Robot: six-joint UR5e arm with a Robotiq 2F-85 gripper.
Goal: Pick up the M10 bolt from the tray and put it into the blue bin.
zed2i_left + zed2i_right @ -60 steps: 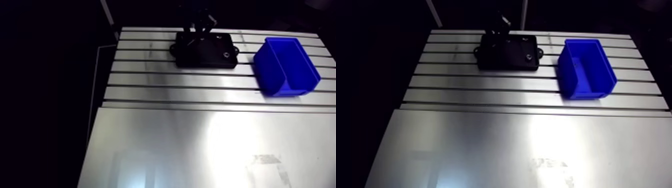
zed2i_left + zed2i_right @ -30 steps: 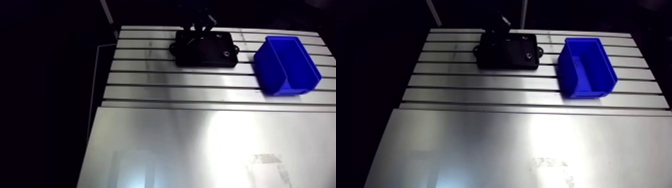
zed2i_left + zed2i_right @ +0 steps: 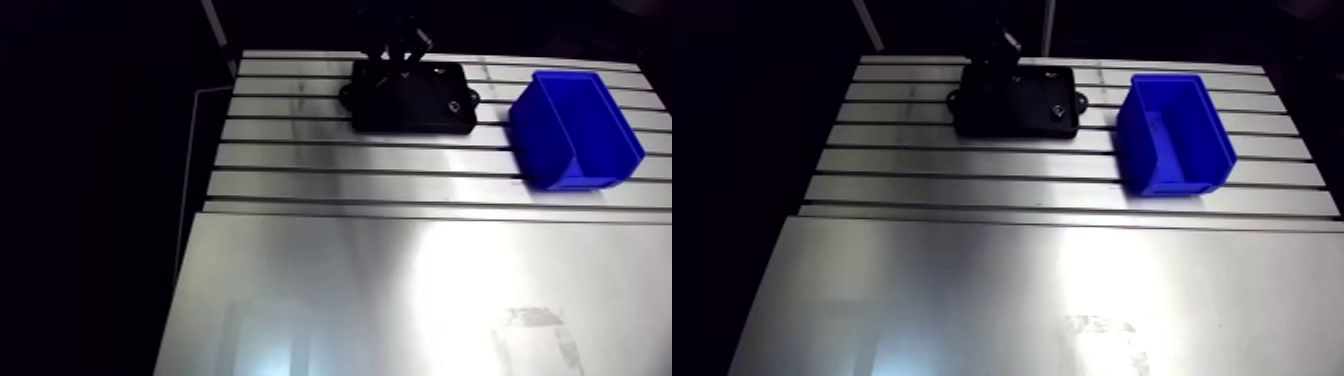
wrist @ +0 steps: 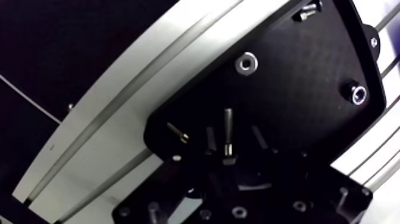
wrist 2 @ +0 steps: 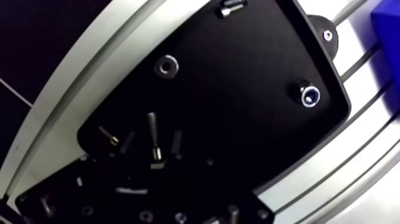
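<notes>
Gripper held low over tray, fingers spread astride M10 bolt for pinching; blue bin set right.

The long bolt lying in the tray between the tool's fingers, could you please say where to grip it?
Probably across its shank, coming straight down: the bolt lies flat on the tray, head toward the tool, with both sides clear.

Gripper low, facing downward, its 2 fingers apart.
</notes>
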